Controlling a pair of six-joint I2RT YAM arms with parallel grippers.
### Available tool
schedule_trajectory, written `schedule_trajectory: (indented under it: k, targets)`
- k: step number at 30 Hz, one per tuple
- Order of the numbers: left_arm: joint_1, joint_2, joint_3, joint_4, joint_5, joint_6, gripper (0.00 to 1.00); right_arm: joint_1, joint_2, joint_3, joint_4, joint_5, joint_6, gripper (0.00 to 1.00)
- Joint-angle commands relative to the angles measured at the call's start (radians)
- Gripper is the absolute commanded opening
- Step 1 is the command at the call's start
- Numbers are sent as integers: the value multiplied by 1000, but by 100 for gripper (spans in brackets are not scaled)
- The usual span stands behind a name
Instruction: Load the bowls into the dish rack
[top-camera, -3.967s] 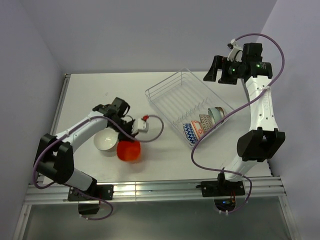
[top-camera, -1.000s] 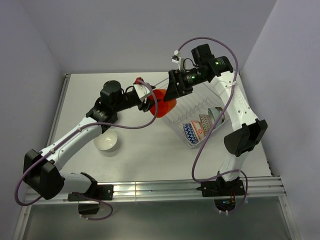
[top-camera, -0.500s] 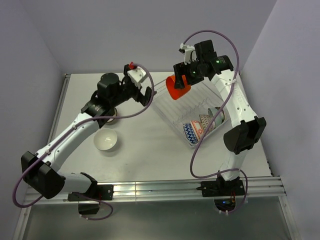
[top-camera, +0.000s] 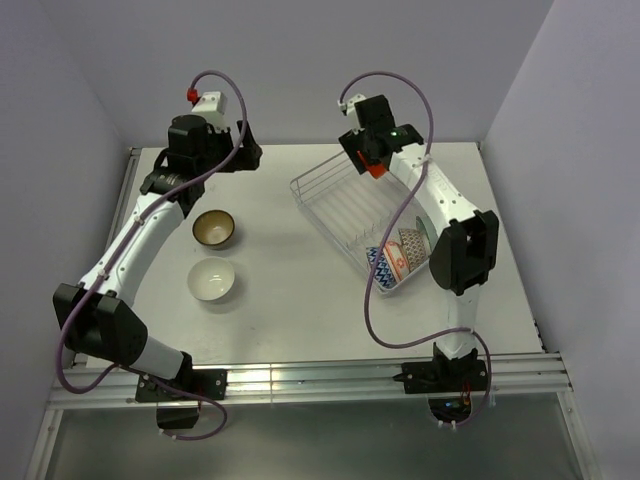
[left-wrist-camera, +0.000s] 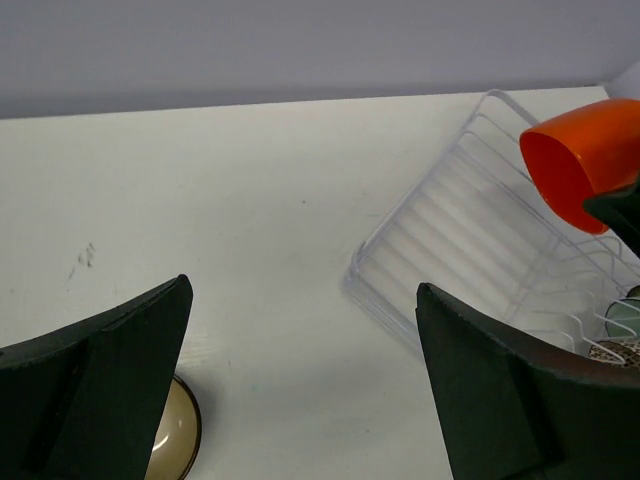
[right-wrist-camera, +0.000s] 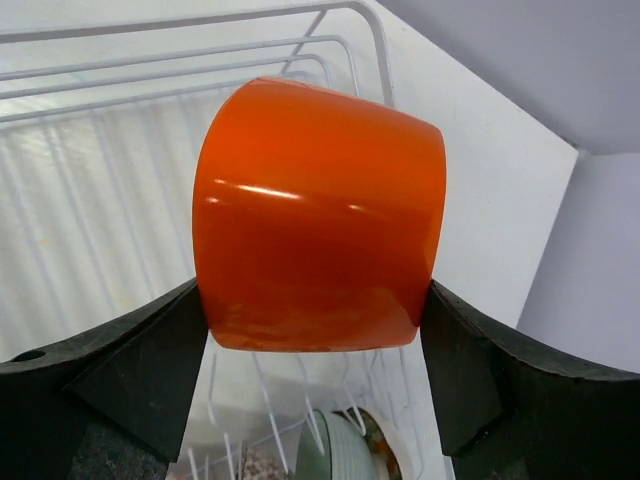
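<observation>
The plain orange-red bowl is gripped on its side between my right gripper's fingers, above the far end of the dish rack. From above, only a bit of that bowl shows under the right gripper. My left gripper is open and holds nothing, hanging over the table at the far left. The dark brown bowl and the white bowl sit on the table below it. In the rack's near end stand a blue zigzag bowl, a patterned one and a pale teal one.
The rack sits on a clear tray, set diagonally at the table's middle right. Walls close off the back and both sides. The left wrist view shows the brown bowl's rim beside the left finger.
The left gripper has opened and let go of the orange-red bowl, then drawn back to the far left. The right gripper now carries that bowl over the rack's far end.
</observation>
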Motion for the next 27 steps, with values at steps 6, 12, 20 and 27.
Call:
schedule_trajectory:
  k: [6, 12, 20, 27]
  targets:
    - [1, -32, -46, -22, -104, -37, 99, 60, 61, -97, 298, 272, -123, 0]
    - [15, -18, -78, -35, -196, -20, 99, 76, 112, -133, 384, 324, -194, 0]
    - [45, 24, -40, -91, -202, -21, 99, 99, 193, -111, 404, 380, -184, 0]
    - [61, 17, -66, -83, -179, -46, 99, 114, 247, -119, 464, 427, -212, 0]
